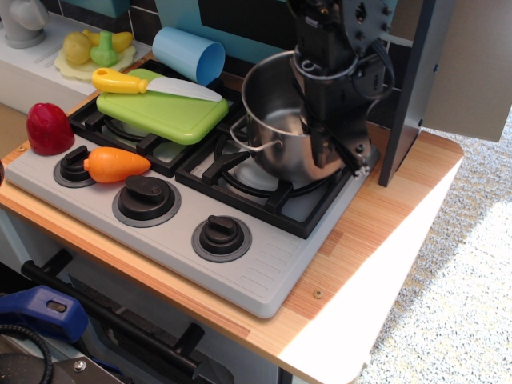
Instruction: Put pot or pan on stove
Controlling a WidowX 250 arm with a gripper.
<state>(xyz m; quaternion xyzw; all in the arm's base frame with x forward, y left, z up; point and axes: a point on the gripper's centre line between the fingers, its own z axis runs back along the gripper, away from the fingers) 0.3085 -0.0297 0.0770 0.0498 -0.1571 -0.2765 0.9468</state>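
Note:
A shiny steel pot (pixel 276 120) with thin wire loop handles hangs tilted just above the right burner grate (pixel 256 178) of the grey toy stove (pixel 240 264). My black gripper (pixel 324 132) is shut on the pot's right rim and wall, coming down from above. The pot's open mouth faces up and slightly left. I cannot tell whether its base touches the grate. The left burner is covered by a green cutting board (pixel 164 112).
On the board lies a yellow-handled toy knife (pixel 148 84). A light-blue cup (pixel 188 54) lies on its side behind it. An orange carrot (pixel 116 164) and a red pepper (pixel 50 128) sit at the stove's front left. A grey panel (pixel 456 72) stands at the right.

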